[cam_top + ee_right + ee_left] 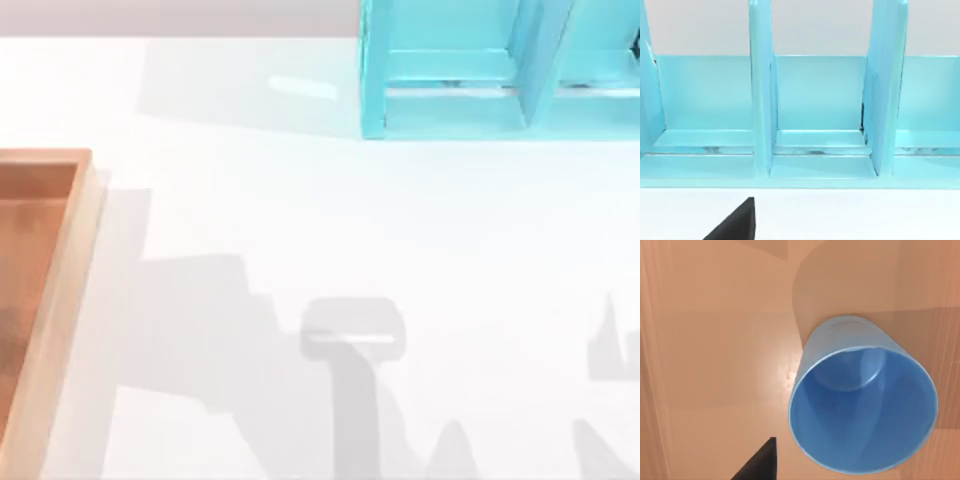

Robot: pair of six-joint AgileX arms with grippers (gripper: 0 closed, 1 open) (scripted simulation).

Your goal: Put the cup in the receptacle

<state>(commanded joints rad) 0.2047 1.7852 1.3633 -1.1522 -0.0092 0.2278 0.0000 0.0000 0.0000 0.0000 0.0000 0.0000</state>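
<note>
Left gripper: the left wrist view is showing one dark fingertip (pixel 757 462) at the frame edge, apart from the cup. Whether this gripper is released or clenched cannot be told from what is showing.

The cup (pixel 862 400), plain blue and slightly tapered, is standing upright on the orange-brown floor of the receptacle (pixel 715 340). Its open mouth is facing the wrist camera, the round base is showing inside, and nothing is lying in it. A soft shadow is falling on the floor beside the cup.

Right gripper: the right wrist view is showing one dark fingertip (pixel 735 222) over the white table (pixel 850 215). Here too the state of the fingers cannot be told. This camera is facing the turquoise shelf unit (pixel 815 100), which is standing on the table with upright dividers separating several open compartments.

From above, the receptacle (pixel 70 290) is lying at the table's left edge, with its light wooden rim wall and part of its floor in view. The turquoise shelf unit (pixel 450 90) is standing at the far right, well apart from the receptacle. Grey arm shadows are lying across the white table (pixel 300 200) between them.
</note>
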